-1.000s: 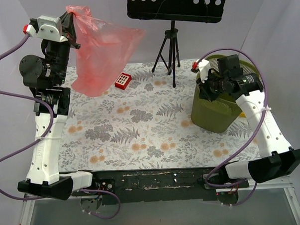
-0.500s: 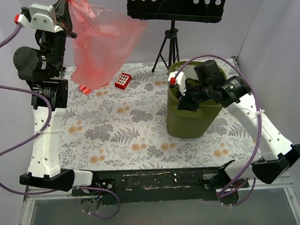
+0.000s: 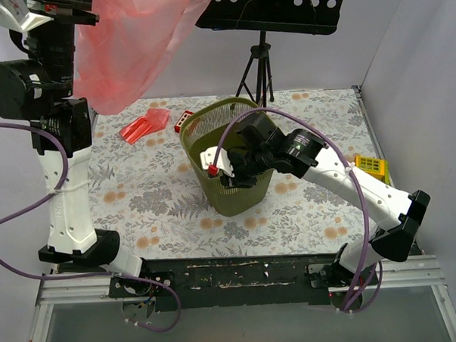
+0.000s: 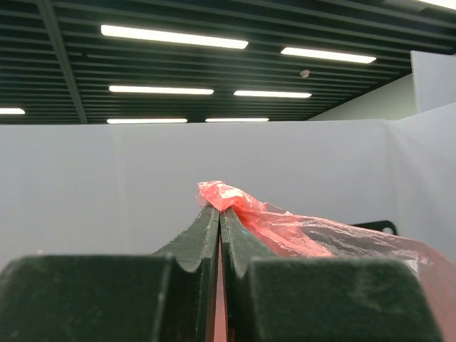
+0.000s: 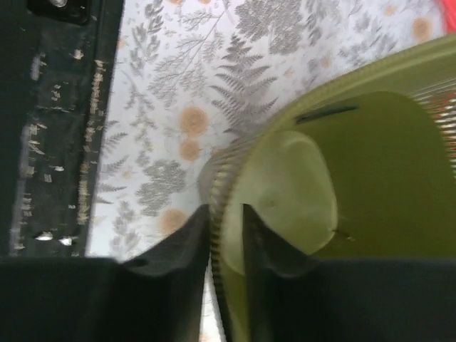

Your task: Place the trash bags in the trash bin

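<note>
A soft, light trash bag point(image 3: 128, 50) is pinched at its top in the closed left gripper point(image 4: 219, 212) and hangs below it. The stiff rim of the trash bin point(image 3: 233, 201) is being released by the right gripper point(image 5: 226, 215).

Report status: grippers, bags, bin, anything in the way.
Left gripper shut on trash bag, held high. Right gripper opening on trash bin wall, one jaw inside. Second bag flat on table beyond bin. Right wrist overhangs bin mouth.
</note>
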You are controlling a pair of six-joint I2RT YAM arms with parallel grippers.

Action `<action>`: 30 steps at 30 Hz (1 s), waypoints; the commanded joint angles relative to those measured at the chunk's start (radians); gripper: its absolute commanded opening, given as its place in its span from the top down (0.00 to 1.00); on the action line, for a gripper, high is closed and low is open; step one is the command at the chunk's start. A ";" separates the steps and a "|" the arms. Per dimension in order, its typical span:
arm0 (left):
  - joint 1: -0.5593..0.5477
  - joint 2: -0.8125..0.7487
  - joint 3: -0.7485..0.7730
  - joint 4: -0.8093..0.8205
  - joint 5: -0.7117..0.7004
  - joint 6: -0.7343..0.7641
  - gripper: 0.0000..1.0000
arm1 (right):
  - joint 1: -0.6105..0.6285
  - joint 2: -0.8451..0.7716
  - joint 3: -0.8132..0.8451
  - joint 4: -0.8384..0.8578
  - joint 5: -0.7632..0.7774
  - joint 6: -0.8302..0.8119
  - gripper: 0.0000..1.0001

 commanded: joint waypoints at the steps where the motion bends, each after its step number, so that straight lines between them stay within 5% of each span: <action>1: -0.010 0.029 0.018 0.004 0.067 -0.183 1.00 | 0.004 -0.027 0.054 0.109 0.057 -0.009 0.52; 5: -0.034 0.058 0.027 -0.017 0.133 -0.306 1.00 | -0.019 -0.146 0.002 0.206 0.215 0.037 0.27; 8: -0.060 0.083 0.027 0.001 0.140 -0.352 1.00 | -0.042 -0.255 -0.039 0.269 0.303 0.049 0.22; 11: -0.120 0.106 0.027 0.035 0.108 -0.343 1.00 | -0.092 -0.337 -0.067 0.312 0.492 0.051 0.22; 14: -0.221 0.124 0.012 0.073 0.074 -0.299 1.00 | -0.270 -0.409 -0.162 0.437 0.618 0.037 0.21; 21: -0.474 0.162 -0.002 0.122 0.067 -0.173 1.00 | -0.637 -0.345 -0.059 0.496 0.669 0.239 0.22; 30: -0.531 0.071 -0.166 0.109 0.017 -0.122 1.00 | -0.790 -0.355 -0.088 0.506 0.658 0.340 0.23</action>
